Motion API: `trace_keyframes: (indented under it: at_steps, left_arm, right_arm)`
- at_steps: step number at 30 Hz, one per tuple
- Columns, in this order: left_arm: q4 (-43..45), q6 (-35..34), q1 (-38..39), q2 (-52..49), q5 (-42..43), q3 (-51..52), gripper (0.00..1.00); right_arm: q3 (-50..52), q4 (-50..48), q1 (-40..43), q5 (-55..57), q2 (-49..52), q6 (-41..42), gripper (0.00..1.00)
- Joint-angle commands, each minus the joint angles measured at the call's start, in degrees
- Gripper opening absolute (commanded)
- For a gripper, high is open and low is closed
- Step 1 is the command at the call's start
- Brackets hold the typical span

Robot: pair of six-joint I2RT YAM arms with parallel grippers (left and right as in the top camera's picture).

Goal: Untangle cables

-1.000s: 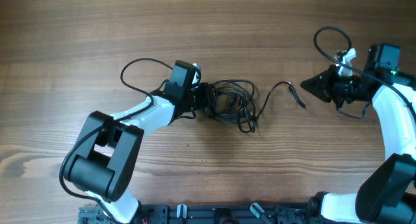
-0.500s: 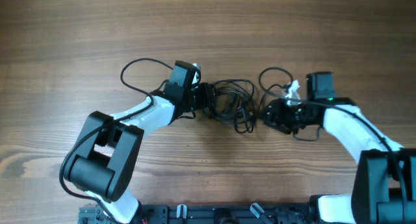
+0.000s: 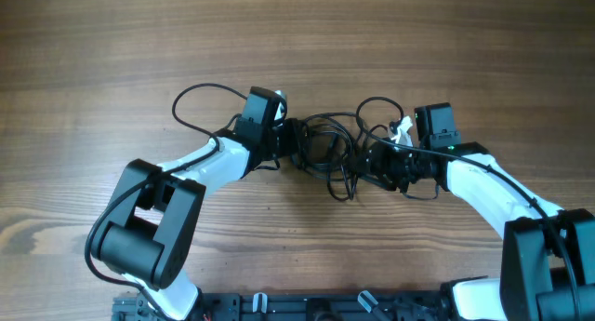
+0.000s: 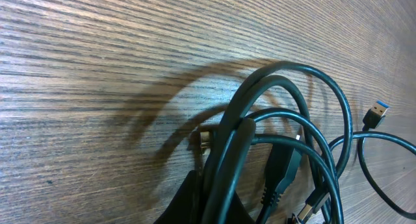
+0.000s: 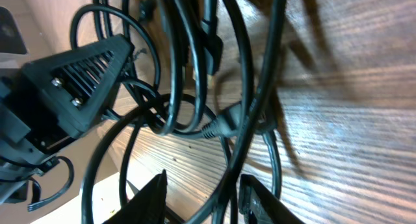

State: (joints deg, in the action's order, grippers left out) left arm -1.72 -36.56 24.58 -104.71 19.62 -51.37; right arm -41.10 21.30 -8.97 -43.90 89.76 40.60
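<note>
Cables (image 3: 330, 153) lay knotted on the table (image 3: 112, 42), one loop sagging from the knot toward the robot's base. Right of the knot, the right hand (image 3: 374, 163) was partly open, a strand between its fingers (unpinched). Left of it, the left hand (image 3: 290, 142) clamped several strands. Beyond the knot lay a blue-tipped plug (image 4: 376, 113).

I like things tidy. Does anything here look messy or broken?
Yes, the cables are messy. They sit in a knotted black bundle in the middle of the table, with loops crossing over each other, between the left gripper and the right gripper. Nothing looks broken or spilled.
</note>
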Motion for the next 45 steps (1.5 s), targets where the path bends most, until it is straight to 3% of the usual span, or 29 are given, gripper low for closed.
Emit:
trace_keyframes:
  at_steps: [1, 6, 9, 15, 19, 24, 29, 33, 34, 36, 38, 42, 45]
  left_arm:
    - [0.02, -0.37, -0.26, -0.57, 0.50, -0.44, 0.04]
    - [0.02, -0.37, -0.26, -0.57, 0.48, -0.44, 0.04]
    - [0.02, -0.42, -0.26, -0.57, 0.52, -0.44, 0.04]
    - [0.00, -1.44, -0.26, -0.57, 0.50, -0.44, 0.04]
    - [0.02, -1.44, -0.26, -0.57, 0.50, -0.44, 0.04]
    - [0.02, -1.49, -0.26, -0.57, 0.55, -0.44, 0.04]
    - [0.04, -1.88, -0.26, -0.57, 1.18, -0.44, 0.04]
    - [0.04, -1.88, -0.26, -0.57, 1.18, -0.44, 0.04]
    - [0.04, -1.88, -0.26, -0.57, 1.18, -0.44, 0.04]
    - [0.07, -1.88, -0.26, -0.57, 1.18, -0.44, 0.04]
    - [0.07, -1.88, -0.26, -0.57, 1.18, -0.44, 0.04]
    - [0.04, -1.88, -0.26, -0.57, 1.16, -0.44, 0.04]
    - [0.04, -1.88, -0.26, -0.57, 1.18, -0.44, 0.04]
  right_arm:
    - [0.26, 2.64, -0.24, -0.72, -0.09, 0.35, 0.35]
    - [0.26, 6.88, -0.24, -0.68, -0.09, -5.14, 0.41]
    - [0.26, 2.84, -0.22, 0.37, -0.09, -2.67, 0.41]
    - [0.24, -0.39, 0.42, 6.05, -0.09, -0.15, 0.04]
    - [0.17, -0.98, 5.16, 6.67, -0.09, -1.68, 0.04]
    - [0.07, -0.98, 14.82, -4.61, -0.09, -4.85, 0.04]
    - [0.09, 1.86, 19.30, 3.98, -0.09, -8.33, 0.04]
    - [0.09, 2.34, 19.65, 2.69, -0.09, -8.96, 0.04]
    - [0.09, 3.06, 19.65, 2.21, -0.09, -9.14, 0.07]
    - [0.09, 5.03, 19.65, 1.84, -0.09, -9.33, 0.40]
    - [0.09, 6.54, 19.65, -0.26, -0.09, -12.72, 0.60]
    - [0.09, 10.49, 19.65, -9.16, -0.09, -21.46, 0.61]
    - [0.11, 16.17, 18.56, -8.55, -0.09, -22.88, 0.52]
